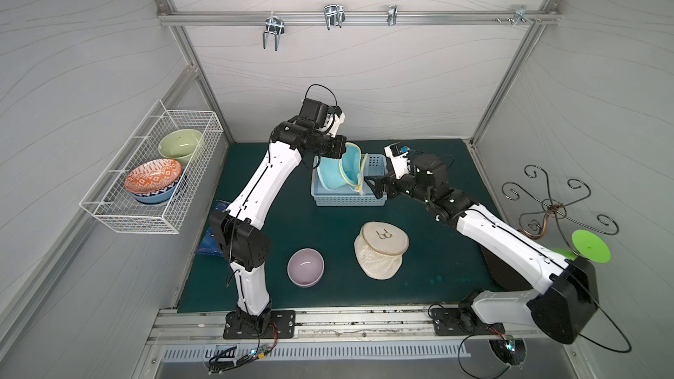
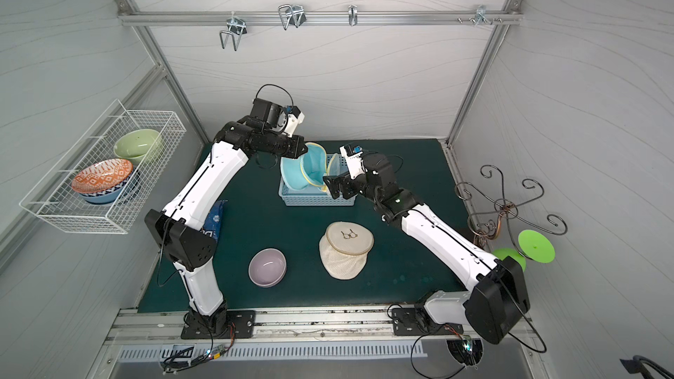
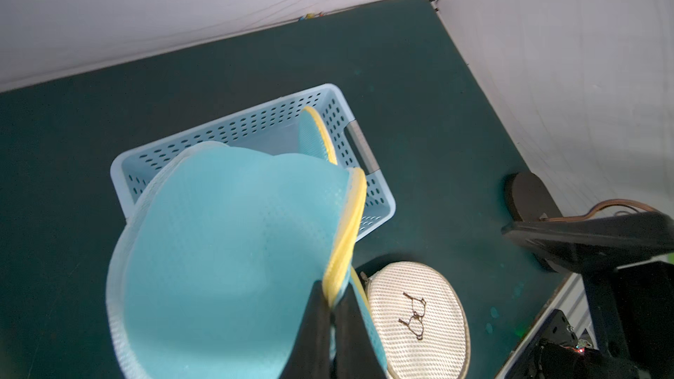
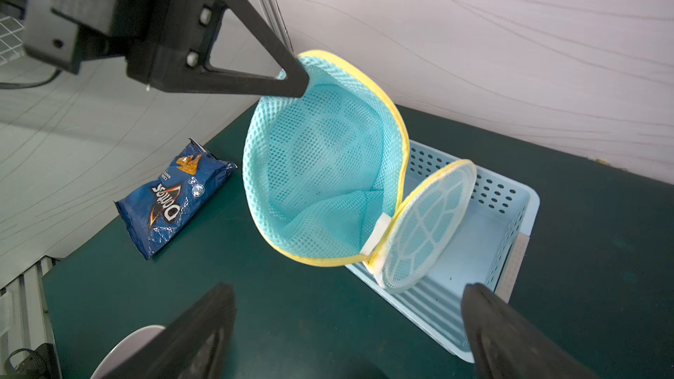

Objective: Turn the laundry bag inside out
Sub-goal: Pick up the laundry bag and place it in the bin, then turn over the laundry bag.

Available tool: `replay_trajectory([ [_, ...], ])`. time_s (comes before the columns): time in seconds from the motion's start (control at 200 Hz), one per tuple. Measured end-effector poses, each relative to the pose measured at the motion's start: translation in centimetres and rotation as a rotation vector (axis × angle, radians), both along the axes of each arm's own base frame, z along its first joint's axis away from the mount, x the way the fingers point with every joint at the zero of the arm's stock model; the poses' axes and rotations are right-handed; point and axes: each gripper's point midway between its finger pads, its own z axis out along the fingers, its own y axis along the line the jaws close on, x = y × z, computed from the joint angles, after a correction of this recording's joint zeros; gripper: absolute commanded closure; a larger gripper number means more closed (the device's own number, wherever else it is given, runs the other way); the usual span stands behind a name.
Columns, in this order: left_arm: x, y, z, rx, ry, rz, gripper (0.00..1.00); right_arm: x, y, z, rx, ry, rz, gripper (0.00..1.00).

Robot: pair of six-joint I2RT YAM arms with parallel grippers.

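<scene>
— Where is the yellow-trimmed turquoise mesh laundry bag (image 4: 321, 162) found?

— It is held up in the air over the pale blue perforated plastic basket (image 1: 346, 200), which is set on the dark green desk (image 1: 291, 220) toward the far middle. Whether the basket is touched by the bag's lower part cannot be told.

— How is the bag gripped?

— The yellow rim is pinched at its upper edge by the left end effector (image 3: 330, 298), whose fingers are pressed together on the trim. The open mouth is turned toward the right, and the round mesh lid (image 4: 426, 227) is hung open from the lower side of the rim.

— And the right end effector (image 1: 374, 187)?

— Its fingers are spread wide and nothing is held between them. It is placed just right of the bag, beside the lid, over the basket's right end.

— What else is seen on the desk?

— A cream round mesh pouch stitched with spectacles (image 1: 381, 249) and a lilac ceramic bowl (image 1: 305, 267) are set nearer, well apart from the basket. A blue crisp packet (image 4: 175, 198) is laid at the left.
</scene>
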Motion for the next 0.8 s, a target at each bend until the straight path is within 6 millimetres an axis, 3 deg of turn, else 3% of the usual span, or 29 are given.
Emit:
replay_trajectory([
  [0.21,-3.3,-1.7,4.8,-0.044,-0.084,-0.100,1.00,-0.4,-0.8,3.4,-0.006,-0.090,-0.013,0.01],
  [0.515,-10.9,-0.8,9.8,-0.174,-0.123,-0.205,1.00,-1.9,-1.4,4.5,-0.025,-0.146,0.027,0.01],
  [0.645,-13.6,-1.4,10.8,-0.212,-0.121,-0.252,1.00,-3.8,-0.8,4.1,0.003,-0.136,0.104,0.01],
  [0.8,-14.9,-2.1,10.7,-0.225,-0.100,-0.280,1.00,-7.6,0.1,4.1,0.036,-0.144,0.207,0.01],
])
